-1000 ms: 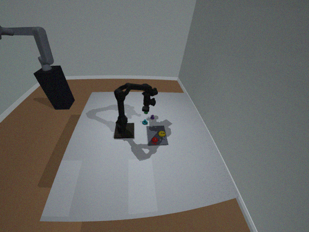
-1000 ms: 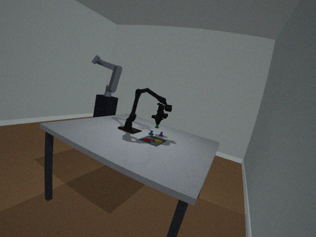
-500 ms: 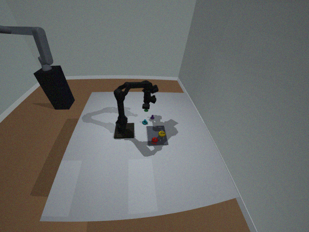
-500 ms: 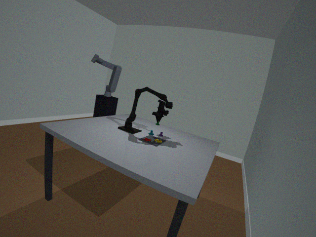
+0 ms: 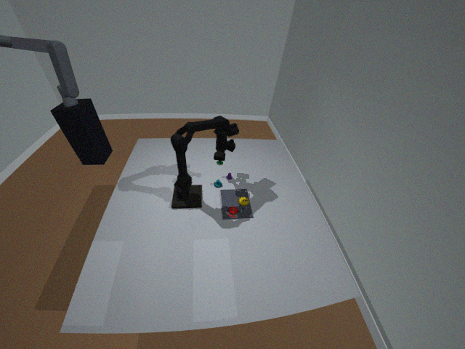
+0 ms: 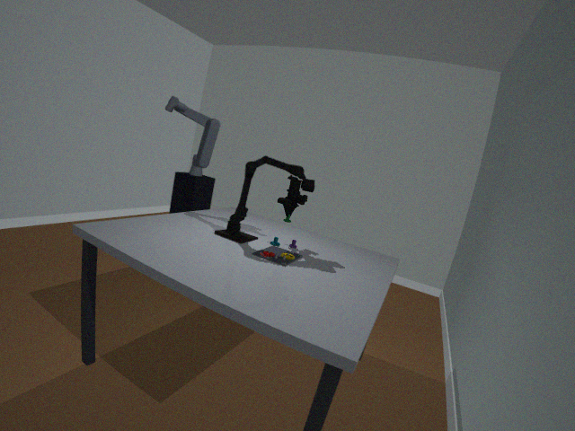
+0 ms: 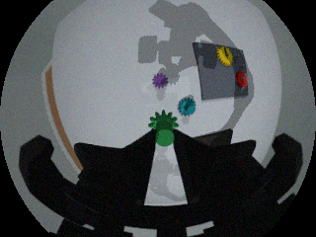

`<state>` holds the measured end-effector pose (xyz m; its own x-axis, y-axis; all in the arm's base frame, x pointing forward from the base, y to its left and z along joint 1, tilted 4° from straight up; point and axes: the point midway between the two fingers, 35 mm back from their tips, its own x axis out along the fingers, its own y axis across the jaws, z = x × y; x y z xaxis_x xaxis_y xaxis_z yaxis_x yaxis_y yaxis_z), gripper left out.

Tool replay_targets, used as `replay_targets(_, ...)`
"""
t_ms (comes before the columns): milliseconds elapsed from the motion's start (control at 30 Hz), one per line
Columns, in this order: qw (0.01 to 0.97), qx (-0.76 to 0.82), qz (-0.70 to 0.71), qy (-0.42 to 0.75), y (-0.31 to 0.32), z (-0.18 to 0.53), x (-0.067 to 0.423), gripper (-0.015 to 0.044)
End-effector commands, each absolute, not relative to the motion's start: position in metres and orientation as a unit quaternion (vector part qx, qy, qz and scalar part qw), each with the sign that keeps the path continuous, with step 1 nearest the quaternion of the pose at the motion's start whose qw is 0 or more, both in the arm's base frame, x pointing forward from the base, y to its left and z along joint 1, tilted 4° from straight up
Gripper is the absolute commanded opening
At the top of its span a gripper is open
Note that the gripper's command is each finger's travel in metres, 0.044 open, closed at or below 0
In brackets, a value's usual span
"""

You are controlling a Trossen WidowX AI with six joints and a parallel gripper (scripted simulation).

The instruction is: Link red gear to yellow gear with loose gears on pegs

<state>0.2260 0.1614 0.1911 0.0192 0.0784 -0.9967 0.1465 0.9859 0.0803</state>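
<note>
We saw five gears and one grey board.
The green gear was held aloft by its stem, teeth lowermost. We found the teal gear and purple gear standing on the table, stems up, near the grey board. On that flat, dark slab we saw the red gear and black-striped yellow gear, apart.
</note>
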Motion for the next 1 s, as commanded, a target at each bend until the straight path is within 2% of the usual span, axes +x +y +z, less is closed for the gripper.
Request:
replay_targets(0, 0.708, 0.08, -0.021, 0.701, 0.16, 0.2, 0.224, 0.0)
replay_targets(333, 0.709, 0.08, -0.022, 0.701, 0.156, 0.208, 0.225, 0.0)
replay_targets(967, 0.71, 0.081, -0.029, 0.699, 0.129, 0.195, 0.257, 0.0)
